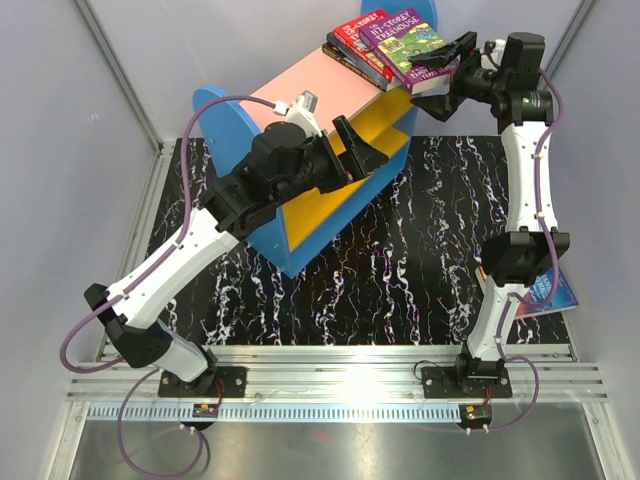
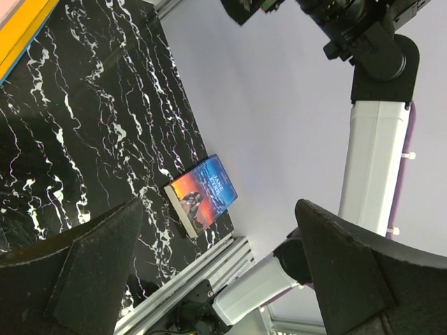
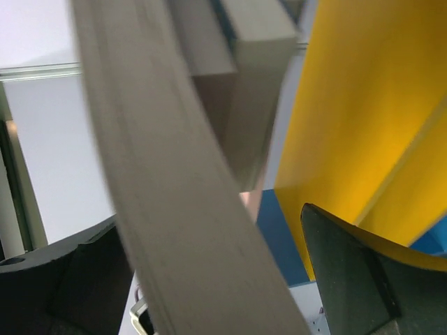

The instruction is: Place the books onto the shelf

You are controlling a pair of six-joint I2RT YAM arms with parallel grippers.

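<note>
shelf [image 1: 300, 90] toward far-left corner of table [image 1: 400, 260]. stack of books [image 1: 372, 42] on its pink top board, far end; purple book [image 1: 415, 45] on top, poking out past the board's edge. right pincer [image 1: 450, 72] wide, fingers [image 3: 70, 279] either side of that book's free corner, page edge between them in wrist view, not clamped. left pincer [image 1: 362, 150] wide, empty, up by the shelf's yellow boards. one more book [image 1: 555, 290] flat by table's right edge, partly under right arm's elbow.
</note>
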